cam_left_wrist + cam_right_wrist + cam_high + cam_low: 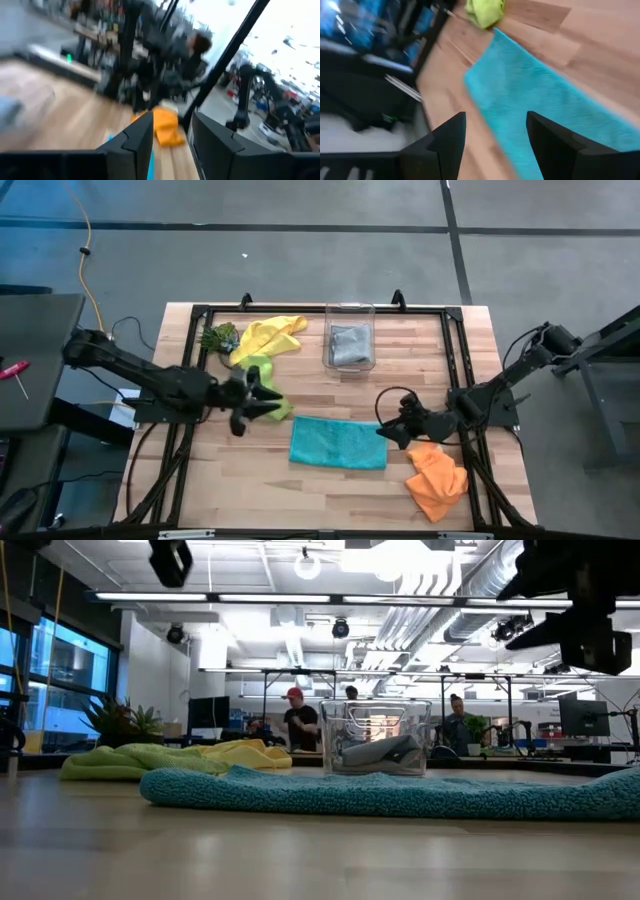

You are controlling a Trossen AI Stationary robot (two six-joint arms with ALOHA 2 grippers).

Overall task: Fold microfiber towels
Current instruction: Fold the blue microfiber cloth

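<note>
Teal towel [338, 443] is lying flat mid-bench [320, 490]. Both hands are hanging spread and holding nothing: left hand [256, 402] by the lime towel [268, 388], right hand [392, 428] beside the teal.

You've got the teal towel [339, 443] lying flat as a folded rectangle mid-table toward the front edge, looking fuzzy and a bit thick along its edge from the low view. The orange towel [438, 480] sits crumpled near the front right corner, apart from the teal one, while the yellow towel [268, 337] is bunched up at the back left with the lime green towel [264, 376] heaped just in front of it. The grey towel [350, 345] is folded inside the clear box [350, 312] at the back middle.
</note>
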